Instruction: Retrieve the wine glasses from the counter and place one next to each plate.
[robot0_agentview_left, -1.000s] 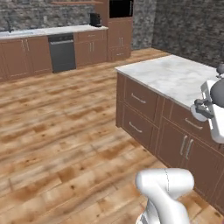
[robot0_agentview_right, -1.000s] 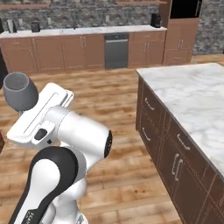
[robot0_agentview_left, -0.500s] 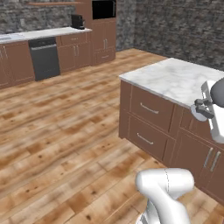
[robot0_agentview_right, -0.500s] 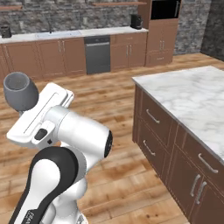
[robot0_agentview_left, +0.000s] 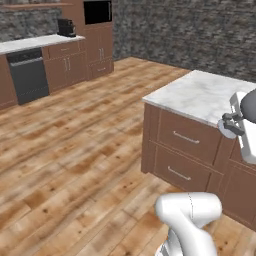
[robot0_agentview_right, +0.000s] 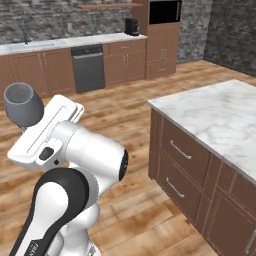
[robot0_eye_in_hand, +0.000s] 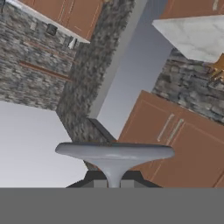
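1. Hand (robot0_eye_in_hand: 113, 183) grips glass (robot0_agentview_right: 23, 104) by the stem, foot toward the camera.
2. Glass rides at 10 o'clock in right base view, off the island (robot0_agentview_right: 220, 117).
3. Keep it level in transit; no plates visible yet.

**Surfaces and finishes**

The wine glass (robot0_agentview_right: 23, 103) looked smooth, opaque grey. The near island top (robot0_agentview_right: 220, 116) was polished white marble over brown wooden fronts (robot0_agentview_left: 186, 142) with metal handles. The floor (robot0_agentview_left: 75, 160) was glossy wood planking; the far wall (robot0_agentview_right: 45, 20) was rough stone.
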